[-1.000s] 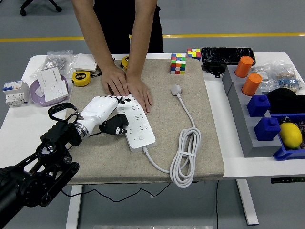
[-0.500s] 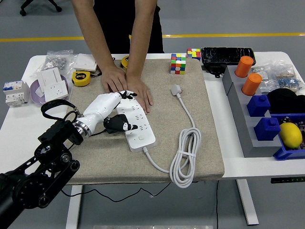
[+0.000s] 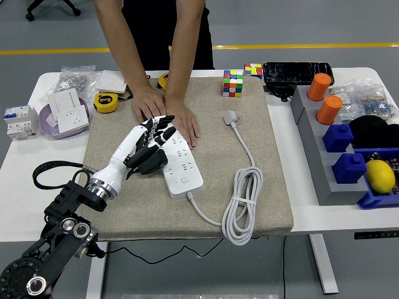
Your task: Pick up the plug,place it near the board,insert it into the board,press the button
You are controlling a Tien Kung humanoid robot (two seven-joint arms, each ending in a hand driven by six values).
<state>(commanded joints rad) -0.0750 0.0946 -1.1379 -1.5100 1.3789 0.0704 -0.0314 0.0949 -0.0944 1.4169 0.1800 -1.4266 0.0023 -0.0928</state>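
Since 1 second ago the left hand (image 3: pixel 148 144) has swung up and stretched out, its fingers now spread and holding nothing, held in the air above the far-left part of the power strip (image 3: pixel 176 161), just beside the person's hands (image 3: pixel 163 111) pressing down that end. Right of the strip and apart from it, the white plug (image 3: pixel 230 116) lies on the beige mat (image 3: pixel 249 212), untouched, its cord (image 3: pixel 244 193) trailing to a loose coil. It looks light, hard and smooth, so I would pinch the body's sides, expecting the stiff cord to tug.
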